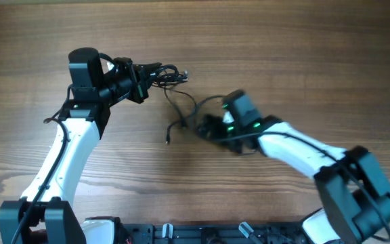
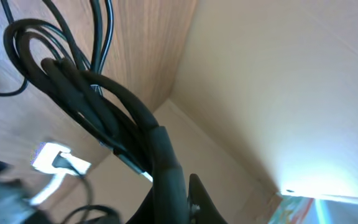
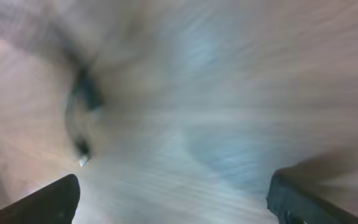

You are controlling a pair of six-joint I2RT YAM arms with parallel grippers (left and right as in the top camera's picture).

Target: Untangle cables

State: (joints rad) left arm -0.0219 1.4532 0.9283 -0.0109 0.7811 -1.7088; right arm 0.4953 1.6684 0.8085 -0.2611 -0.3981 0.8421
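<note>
Left gripper (image 1: 156, 73) had the bunched end of the cables (image 1: 170, 74) clamped up top, while the loose strand ran down toward the right gripper (image 1: 204, 127), which sat wide open just beside it.

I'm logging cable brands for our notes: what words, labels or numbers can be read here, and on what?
None can be read.
The black cables and white connector show no legible marking.
The colourful patch in the left wrist view's corner is too blurred to read.
The right wrist view is motion-blurred throughout.
</note>
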